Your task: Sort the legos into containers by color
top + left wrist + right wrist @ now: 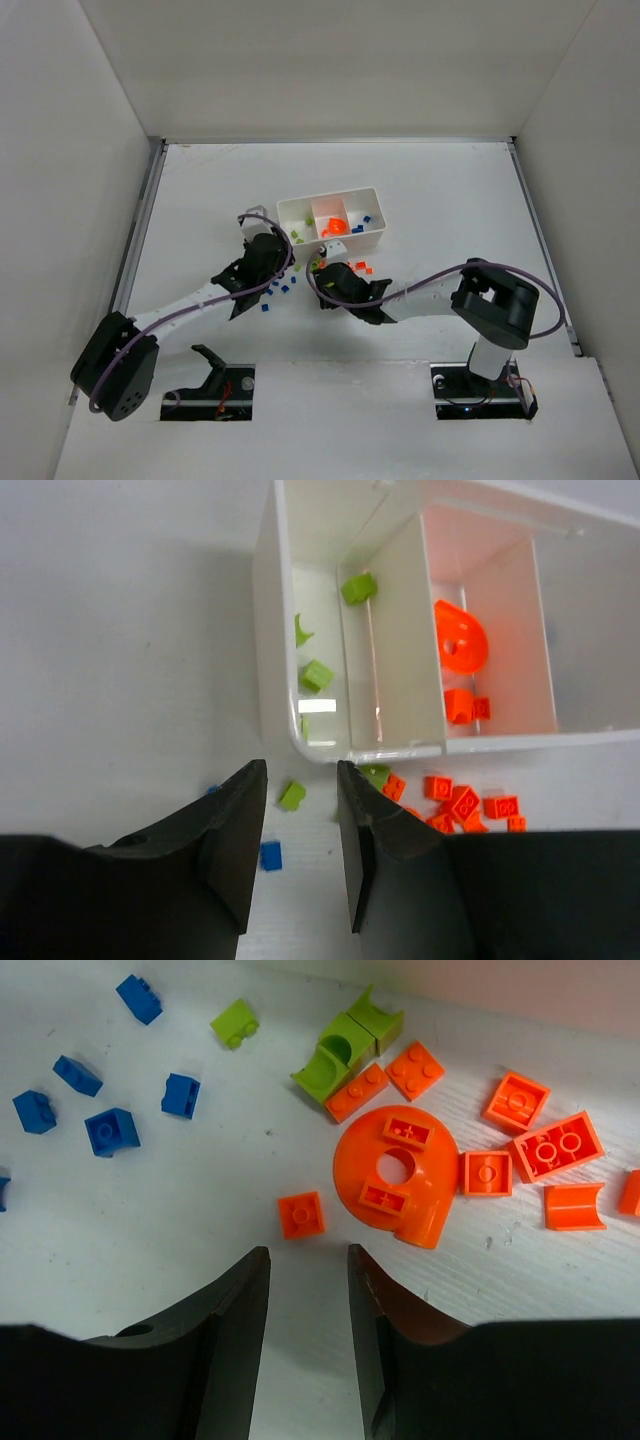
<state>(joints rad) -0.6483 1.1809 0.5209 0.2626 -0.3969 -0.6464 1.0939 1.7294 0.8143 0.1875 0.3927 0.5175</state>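
A white table (pixel 440 190) fills the floor of a white box-like enclosure. A plain back wall (pixel 340 60) rises behind it, and a left wall (pixel 60 200) and a right wall (pixel 590 180) slope outward on either side. All three are bare and matte. A grey metal rail (pixel 140 220) runs along the table's left edge, and a second rail (pixel 535 230) runs along its right edge. At the near edge lies a white panel (pixel 340 420) with two dark rectangular cut-outs (pixel 246 400). The light is even and bright and casts only soft grey shadows. Seen up close, the tabletop shows faint grain and small scuffs.
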